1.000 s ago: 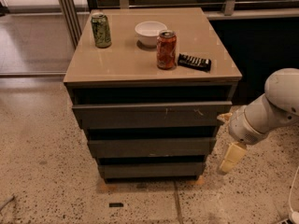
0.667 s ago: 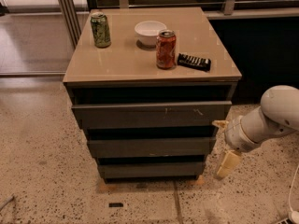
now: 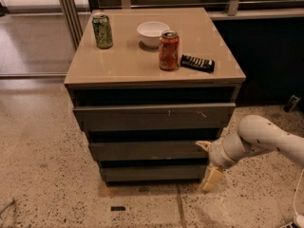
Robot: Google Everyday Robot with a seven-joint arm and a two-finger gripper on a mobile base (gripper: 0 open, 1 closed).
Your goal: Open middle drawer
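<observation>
The cabinet has three dark grey handleless drawer fronts. The middle drawer (image 3: 147, 150) is a long flat slab between the scratched top front (image 3: 152, 116) and the short bottom front (image 3: 152, 173). All three look pushed in. My gripper (image 3: 208, 163) is at the lower right corner of the cabinet, on a white arm that comes in from the right. Its two cream fingers are spread apart: the upper fingertip (image 3: 203, 146) is beside the right end of the middle drawer, and the lower one (image 3: 212, 179) is beside the bottom drawer, near the floor. It holds nothing.
On the tan cabinet top (image 3: 118, 65) stand a green can (image 3: 102, 31), a white bowl (image 3: 152, 33), a red can (image 3: 168, 50) and a black bar (image 3: 197, 63). Speckled floor lies in front and to the left. A dark wall and a railing are behind on the right.
My arm has moved left and down, bringing the gripper closer to the right ends of the middle and bottom drawers. The drawers and the tabletop objects have not moved.
</observation>
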